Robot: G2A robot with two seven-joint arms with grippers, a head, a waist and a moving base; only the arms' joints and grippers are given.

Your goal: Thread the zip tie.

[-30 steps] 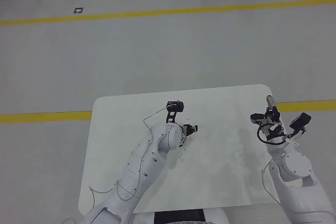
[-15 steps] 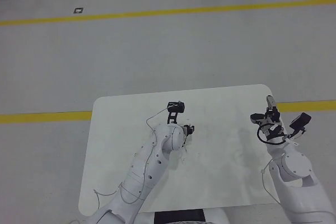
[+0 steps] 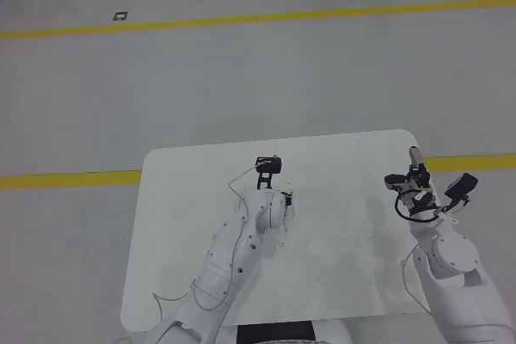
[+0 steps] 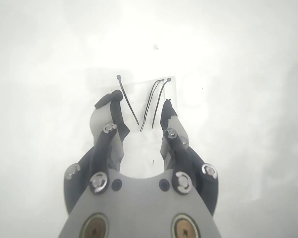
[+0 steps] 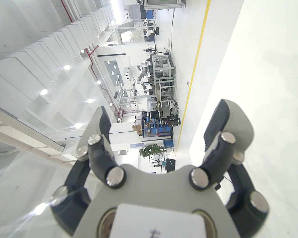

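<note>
The left claw (image 4: 141, 99) hangs over the white desk (image 3: 344, 172) close to its middle, a touch toward 12 o'clock in the top view (image 3: 285, 206). Its fingers (image 4: 116, 110) stand apart and hold nothing.

Three black zip ties (image 4: 128, 100) lie flat on the desk in the gap between those fingers. In the left wrist view one tie lies alone beside one finger, its square head at the far end. The other two lie close together by the other finger, their heads also at the far end and their tails near each other. All three lie loose, none threaded. The pair rests on a faint clear sheet (image 4: 171, 86); whether the lone tie is also on it I cannot tell.

The right claw (image 3: 408, 172) is at the desk's 3 o'clock edge, well apart from the ties. In its own wrist view the claw (image 5: 162, 107) is spread wide and empty.
</note>
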